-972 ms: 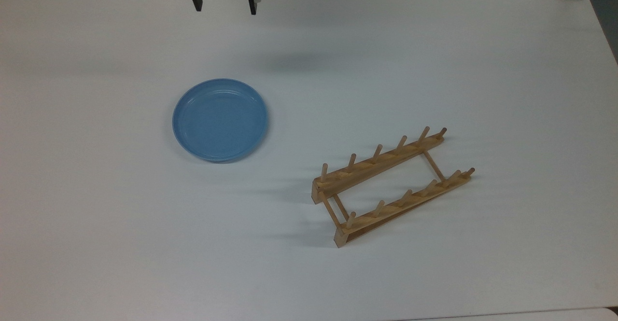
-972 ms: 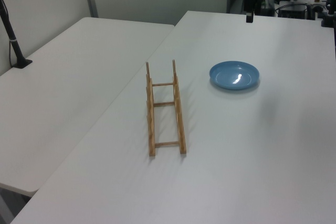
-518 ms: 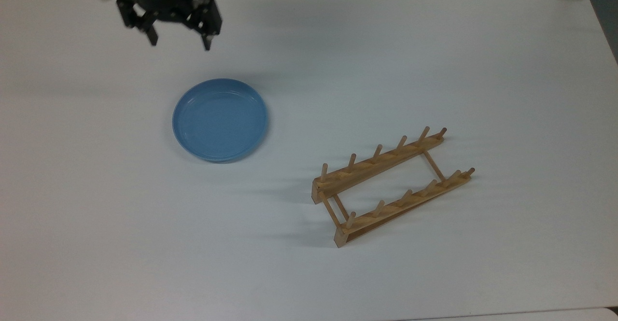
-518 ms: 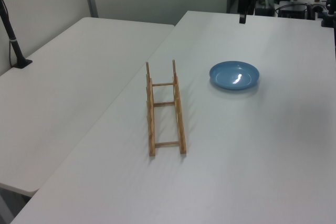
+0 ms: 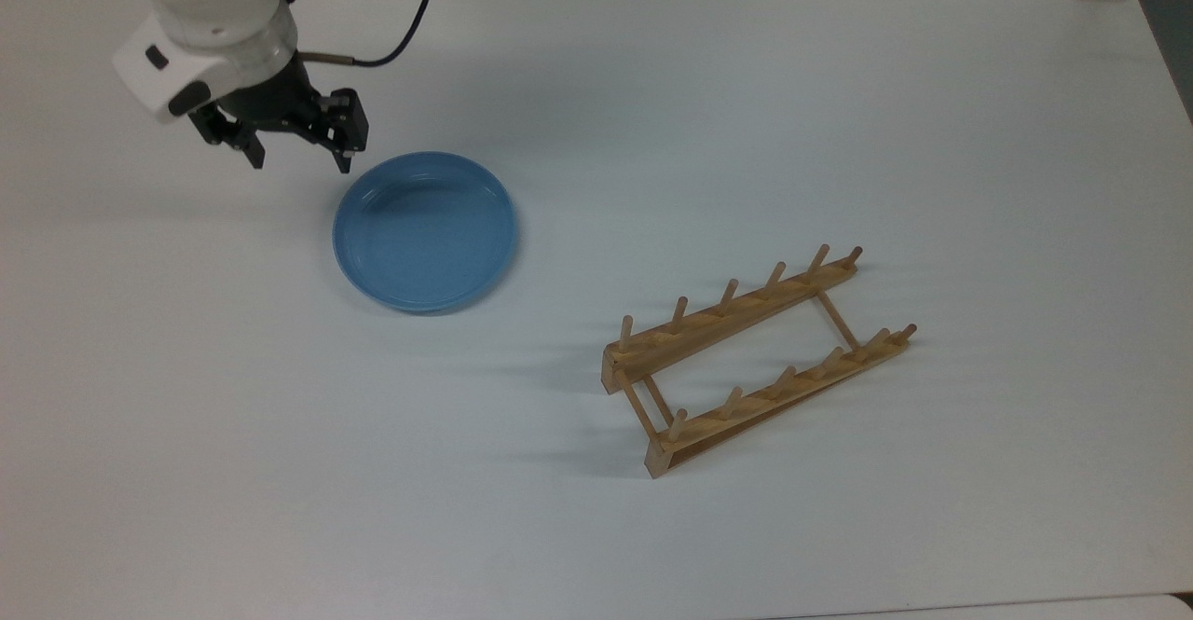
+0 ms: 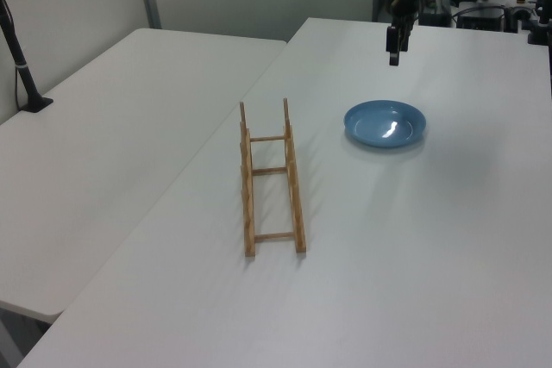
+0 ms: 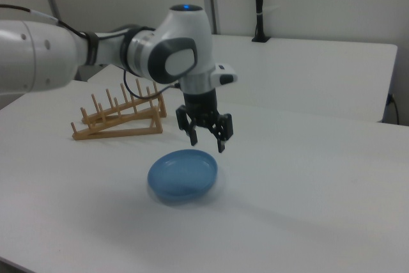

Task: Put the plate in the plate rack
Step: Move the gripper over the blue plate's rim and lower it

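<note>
White arm reaching down over the white counter (image 5: 839, 89), black two-finger tool (image 5: 298, 161) pointing down, fingers (image 5: 253, 154) spread apart and holding nothing. In the top view, tool poised just off the upper-left rim of the round, shallow, light-blue plate (image 5: 425, 231); in the right view, tool (image 7: 206, 140) hanging above the plate's (image 7: 183, 175) far rim, not touching it; in the left view, tool (image 6: 394, 59) raised beyond the plate (image 6: 385, 123).

Plate flat on the counter, right side up, nothing in it. Broad bare counter all round it, counter edges well away in the top view.

Light wooden plate rack (image 5: 757, 359) of two long pegged rails joined by thin crossbars, lying well apart from the plate toward the top view's lower right, set at a slant, slots holding nothing. In the left view, rack (image 6: 272, 180) to the left view's left of the plate; in the right view, rack (image 7: 120, 117) behind the arm.
</note>
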You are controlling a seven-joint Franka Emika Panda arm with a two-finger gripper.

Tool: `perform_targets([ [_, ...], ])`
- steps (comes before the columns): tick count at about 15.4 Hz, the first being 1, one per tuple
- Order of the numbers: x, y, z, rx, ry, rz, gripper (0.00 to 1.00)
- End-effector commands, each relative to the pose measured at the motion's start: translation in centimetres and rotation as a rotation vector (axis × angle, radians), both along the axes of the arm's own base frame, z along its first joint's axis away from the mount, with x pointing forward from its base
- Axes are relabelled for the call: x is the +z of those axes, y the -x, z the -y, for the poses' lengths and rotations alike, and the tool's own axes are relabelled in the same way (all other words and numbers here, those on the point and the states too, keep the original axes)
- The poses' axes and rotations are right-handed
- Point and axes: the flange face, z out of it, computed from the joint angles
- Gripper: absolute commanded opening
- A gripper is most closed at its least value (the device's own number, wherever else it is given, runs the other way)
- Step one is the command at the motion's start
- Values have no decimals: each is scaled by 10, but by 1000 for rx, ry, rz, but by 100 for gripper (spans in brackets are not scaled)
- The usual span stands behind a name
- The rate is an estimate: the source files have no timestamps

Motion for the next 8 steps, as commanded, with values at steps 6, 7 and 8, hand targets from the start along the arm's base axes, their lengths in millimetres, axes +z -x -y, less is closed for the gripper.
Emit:
perform_targets([
  [6, -86, -17, 7, 73, 2, -68, 70],
  [7, -89, -17, 6, 75, 2, -71, 69],
  [8, -95, -19, 7, 76, 5, -72, 69],
])
